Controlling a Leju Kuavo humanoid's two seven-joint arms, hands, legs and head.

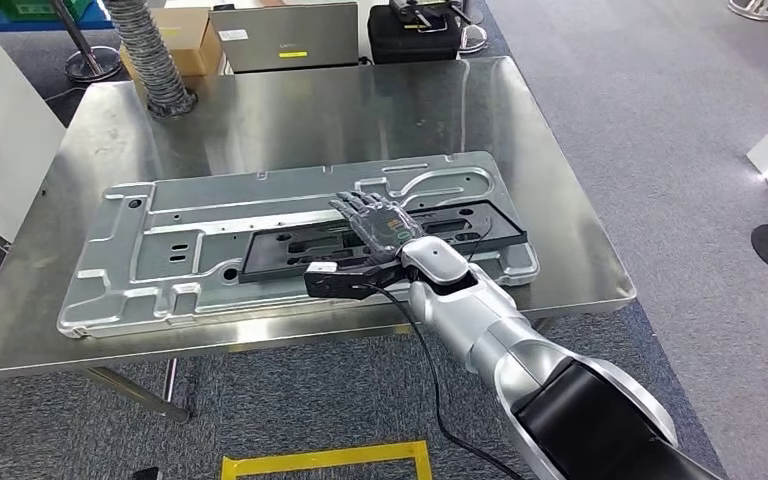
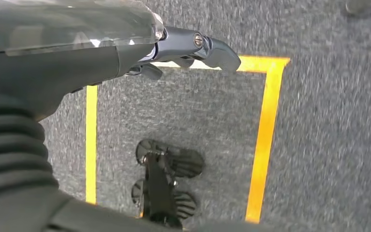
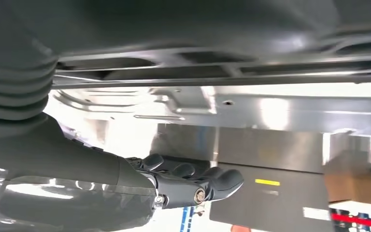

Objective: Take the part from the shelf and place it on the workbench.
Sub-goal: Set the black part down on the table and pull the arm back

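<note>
**Head view: the part lies on the tabletop**

Head view shows the black part [image 1: 380, 240] lying flat on a big silver metal plate [image 1: 160, 250], which rests on the shiny tabletop [image 1: 290, 110]. The right hand [image 1: 375, 225] is laid over the part with its fingers stretched out flat; I cannot tell if it grips an edge. The left hand [image 2: 174, 48] hangs down over the grey floor [image 2: 328, 121], holding nothing, fingers loosely apart.

It looks like the putting-down step is nearly done. Next, the right hand should lift away gently, without dragging the part.

A grey hose [image 1: 150, 50], a cardboard box [image 1: 185, 35] and a black case [image 1: 415, 35] sit behind. Yellow tape [image 2: 265, 135] marks the floor.
</note>
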